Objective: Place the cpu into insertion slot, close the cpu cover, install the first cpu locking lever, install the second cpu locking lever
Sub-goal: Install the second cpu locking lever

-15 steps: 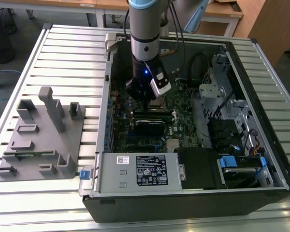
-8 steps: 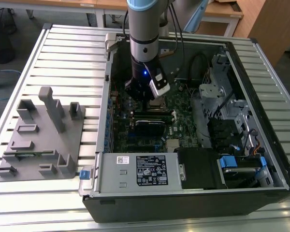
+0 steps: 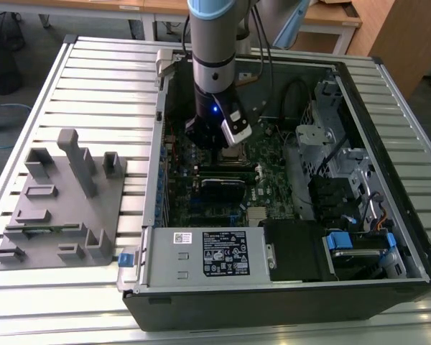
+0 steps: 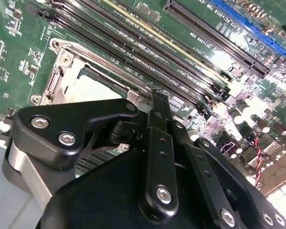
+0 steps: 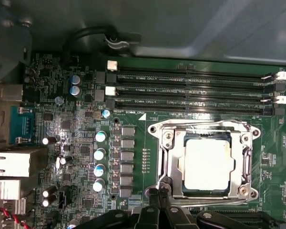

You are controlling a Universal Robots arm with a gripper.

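Gripper (image 5: 158, 193), fingers pressed together w/ nothing between, hovering at edge of insertion slot (image 5: 163, 157) on motherboard (image 5: 76, 138), cpu (image 5: 205, 164) sitting in slot w/ cpu cover (image 5: 243, 157) lying closed around it.

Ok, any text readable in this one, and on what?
Power supply box label: print too small to read.
Board lettering beside the memory slots: too small to read reliably.
The cpu top: washed out by glare, nothing legible.

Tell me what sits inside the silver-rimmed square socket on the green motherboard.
The square silver-topped cpu lies inside the insertion slot, framed by the thin silver cpu cover. The socket contacts beneath it are hidden.
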